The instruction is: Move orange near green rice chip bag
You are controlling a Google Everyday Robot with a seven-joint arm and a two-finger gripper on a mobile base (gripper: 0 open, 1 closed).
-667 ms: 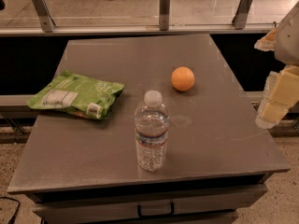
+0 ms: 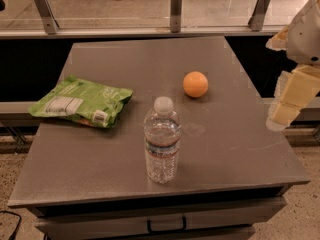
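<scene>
The orange (image 2: 195,84) is a small round bright fruit resting on the grey table (image 2: 105,154), right of centre. The green rice chip bag (image 2: 82,101) lies flat at the table's left edge, with its white label panel facing up. My gripper (image 2: 290,101) hangs at the far right of the camera view, off the table's right edge, well to the right of the orange and a little nearer the front. It holds nothing that I can see.
A clear water bottle (image 2: 162,141) with a white cap stands upright near the table's front, in front of the orange and between it and the bag. A railing with metal posts (image 2: 176,4) runs behind the table. A drawer handle (image 2: 166,225) shows below the front edge.
The gripper has shifted slightly leftward at the right edge. The orange, bag and bottle have not moved.
</scene>
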